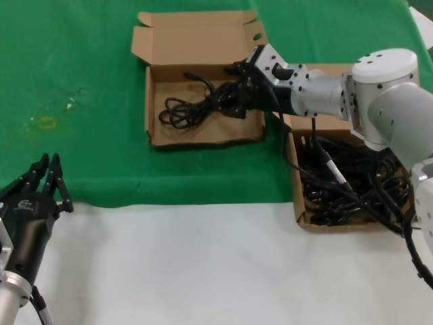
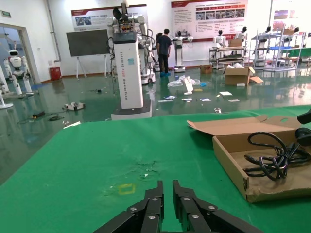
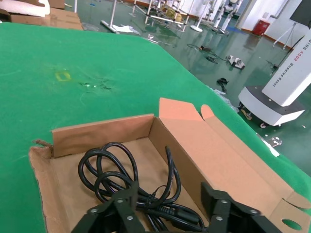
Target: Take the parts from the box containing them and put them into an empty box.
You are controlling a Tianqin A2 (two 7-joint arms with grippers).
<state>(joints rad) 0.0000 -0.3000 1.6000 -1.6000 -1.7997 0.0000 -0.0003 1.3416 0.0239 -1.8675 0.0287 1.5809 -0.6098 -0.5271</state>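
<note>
cardboard boxes: 2, a wavy-rimmed box (image 1: 157,108) and a straight-rimmed box (image 1: 295,177) | cord bundles in the wavy-rimmed box: 1 (image 1: 186,108) | cords in the straight-rimmed box: a tangled heap (image 1: 352,186), number unclear | grippers: 2, left gripper (image 1: 42,177), right gripper (image 1: 238,84)

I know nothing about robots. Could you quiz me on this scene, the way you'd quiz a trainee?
1. True or false: the right hand is over the middle box, its fingers spread above a black cord.
2. Which box holds more cords? A) the middle box B) the box on the right C) both hold the same
3. Fill in: the idle left hand sits at the near edge of the green ____.
Key: 1 true; 2 B; 3 cloth.
</note>
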